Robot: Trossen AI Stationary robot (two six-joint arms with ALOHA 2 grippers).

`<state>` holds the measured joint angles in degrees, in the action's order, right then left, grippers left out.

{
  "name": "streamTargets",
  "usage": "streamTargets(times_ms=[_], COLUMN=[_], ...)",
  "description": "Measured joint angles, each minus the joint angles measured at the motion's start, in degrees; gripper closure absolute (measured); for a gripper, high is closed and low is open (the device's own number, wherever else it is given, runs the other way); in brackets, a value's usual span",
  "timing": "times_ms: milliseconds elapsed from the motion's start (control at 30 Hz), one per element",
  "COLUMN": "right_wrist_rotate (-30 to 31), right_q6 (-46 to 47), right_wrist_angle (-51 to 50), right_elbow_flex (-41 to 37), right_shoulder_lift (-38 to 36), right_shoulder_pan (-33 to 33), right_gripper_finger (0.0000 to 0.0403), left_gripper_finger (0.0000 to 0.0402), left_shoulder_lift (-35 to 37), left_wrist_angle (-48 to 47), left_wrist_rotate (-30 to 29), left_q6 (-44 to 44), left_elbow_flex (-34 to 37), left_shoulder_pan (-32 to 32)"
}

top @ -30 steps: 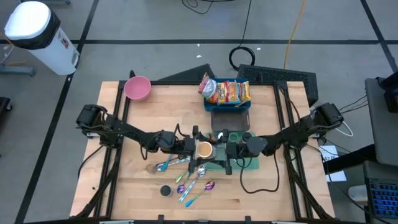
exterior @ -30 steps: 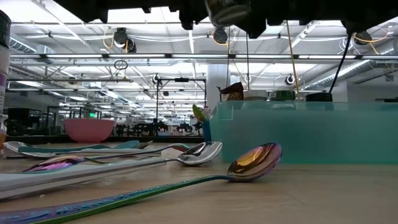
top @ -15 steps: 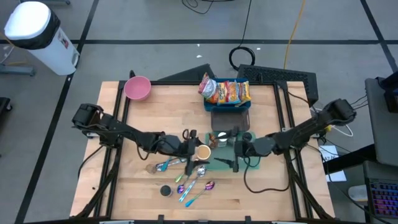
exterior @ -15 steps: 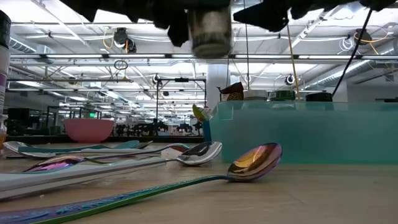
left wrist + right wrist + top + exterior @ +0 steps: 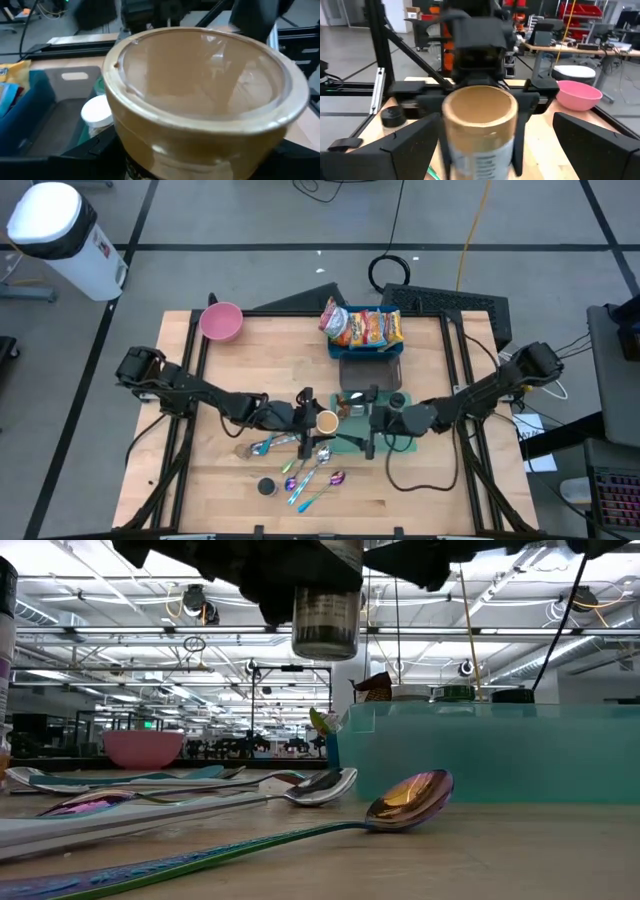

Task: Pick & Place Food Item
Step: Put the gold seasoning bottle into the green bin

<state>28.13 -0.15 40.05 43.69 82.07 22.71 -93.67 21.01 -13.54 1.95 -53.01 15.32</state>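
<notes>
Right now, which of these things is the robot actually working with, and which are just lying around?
In use:
- jar, held above the table by the left end effector
- teal tray
- right end effector, open beside the jar

Lying about:
- spoons
- pink bowl
- snack bin

A tan jar lid (image 5: 327, 421), a pink bowl (image 5: 221, 321), a teal tray (image 5: 490, 752), iridescent spoons (image 5: 405, 802) and a pale wooden bench (image 5: 250, 370) are seen.

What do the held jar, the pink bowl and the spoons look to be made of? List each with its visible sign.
Jar: apparently clear plastic or glass, glossy, with a paper-like printed label; its dark contents show through the wall.
Pink bowl: probably matte plastic, uniformly coloured with soft highlights.
Spoons: polished metal, mirror-bright; several carry an iridescent rainbow coating.
</notes>
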Motion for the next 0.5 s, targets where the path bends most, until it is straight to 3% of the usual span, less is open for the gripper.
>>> streamTargets(times_ms=[333, 500], right_wrist_rotate=[-4.36, -4.42], right_q6=[0.96, 2.43], right_wrist_angle=[-1.1, -2.54], right_elbow_flex=[5.09, 5.46], right_shoulder_lift=[6.11, 6.05], right_shoulder_pan=[-2.33, -2.46], right_gripper_finger=[0.003, 0.0069], left_gripper_finger=[0.0126, 0.0126], left_shoulder_lift=[0.0, 0.0], left_wrist_angle=[-1.26, -1.3], left_wrist_rotate=[-0.03, -0.09], left_q6=[-0.7, -0.42], left_elbow_flex=[-0.55, -0.58], left_shoulder_pan=[0.56, 0.56])
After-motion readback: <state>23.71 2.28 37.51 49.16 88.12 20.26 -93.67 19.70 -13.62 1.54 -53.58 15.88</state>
